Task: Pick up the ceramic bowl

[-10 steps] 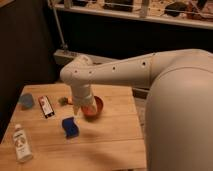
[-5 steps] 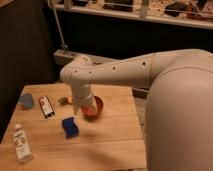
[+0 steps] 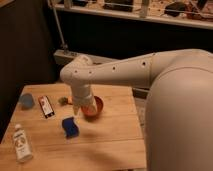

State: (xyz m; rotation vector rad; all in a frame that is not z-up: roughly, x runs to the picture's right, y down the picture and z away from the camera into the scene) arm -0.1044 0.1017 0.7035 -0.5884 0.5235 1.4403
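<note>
The ceramic bowl (image 3: 96,109) is a small orange-red glossy bowl on the wooden table (image 3: 115,135), right of centre. My gripper (image 3: 84,106) hangs from the white arm (image 3: 120,75) straight over the bowl's left part, well above its rim, and hides part of the bowl. A blue sponge (image 3: 70,127) lies just in front and left of the bowl.
A blue-grey round cup (image 3: 26,101) stands at the table's far left. A dark phone-like packet (image 3: 46,106) lies beside it, and a small greenish object (image 3: 63,101) behind. A white bottle (image 3: 21,144) lies at the front left. A dark wall stands behind the table.
</note>
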